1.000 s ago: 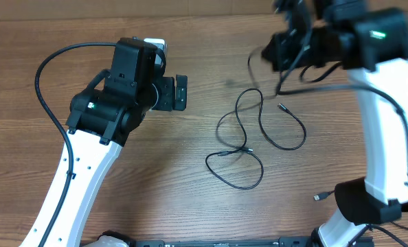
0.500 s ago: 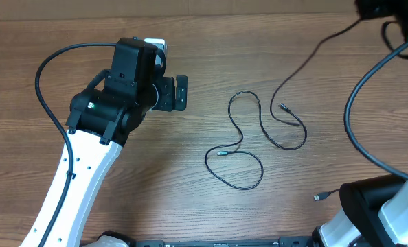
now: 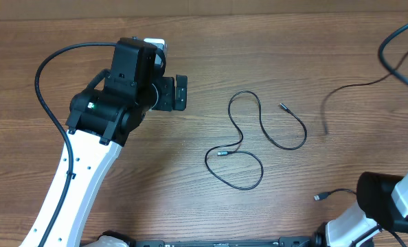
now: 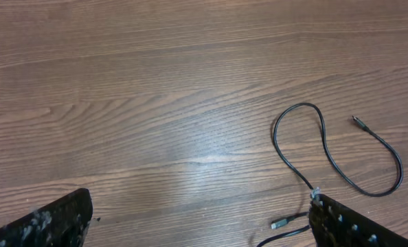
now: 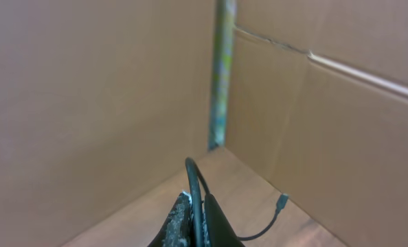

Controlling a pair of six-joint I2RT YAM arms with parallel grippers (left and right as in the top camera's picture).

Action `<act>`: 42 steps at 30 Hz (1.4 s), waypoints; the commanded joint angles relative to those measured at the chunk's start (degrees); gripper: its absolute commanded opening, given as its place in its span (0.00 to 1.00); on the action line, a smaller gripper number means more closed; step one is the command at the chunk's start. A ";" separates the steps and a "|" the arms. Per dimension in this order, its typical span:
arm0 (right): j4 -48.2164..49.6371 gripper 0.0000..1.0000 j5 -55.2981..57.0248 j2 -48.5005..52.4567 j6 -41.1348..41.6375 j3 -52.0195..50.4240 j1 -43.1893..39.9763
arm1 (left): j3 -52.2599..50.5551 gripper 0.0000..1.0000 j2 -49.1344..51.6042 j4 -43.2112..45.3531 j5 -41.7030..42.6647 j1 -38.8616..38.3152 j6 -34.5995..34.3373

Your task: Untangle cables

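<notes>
Cables (image 3: 305, 134), overhead view: you see thin black cords on the wooden table (image 3: 156, 171), in two groups that are well apart.
Looped cable (image 3: 262, 171), overhead view: it lies flat at mid-table in open curves, with an upper plug (image 3: 281, 106) at its right and a lower plug (image 3: 221, 153) beside a closed loop. These curves are one cord.
Held cable (image 3: 355, 85), overhead view: it is to the right of the looped cable and does not touch it. Its free end points down, and the rest runs off the right edge.
Left tool (image 3: 181, 92), overhead view: it sits left of the looped cable, apart from it.
Left tool, left wrist view: the fingers (image 4: 53, 219) are spread wide, one at each lower corner, with a plug and some cord between them and nothing held.
Looped cable, left wrist view: it lies ahead and to the right, and its lower part passes behind the right finger.
Right tool (image 5: 196, 206), right wrist view: it is clamped tight on the held cable, which arcs up from between the fingers. A dangling plug (image 5: 281, 200) hangs at the right.
Backdrop, right wrist view: cardboard walls (image 5: 87, 103) fill your view.
</notes>
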 commanded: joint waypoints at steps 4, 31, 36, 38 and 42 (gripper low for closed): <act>2.62 0.04 -3.87 0.17 6.93 -16.35 -10.32 | 0.81 1.00 -1.07 0.15 -0.33 -0.07 0.92; 35.34 0.71 -22.29 0.35 14.56 -73.33 -32.06 | 0.81 1.00 -1.07 0.15 -0.33 -0.07 0.92; 35.34 1.00 -22.73 0.35 14.32 -75.19 -32.06 | 0.81 1.00 -1.07 0.15 -0.33 -0.07 0.92; 34.88 1.00 -24.06 0.35 14.05 -75.19 -32.06 | 0.81 1.00 -1.07 0.15 -0.33 -0.07 0.92; 34.32 1.00 -36.04 0.31 7.15 -74.53 -32.06 | 0.81 1.00 -1.07 0.15 -0.33 -0.07 0.92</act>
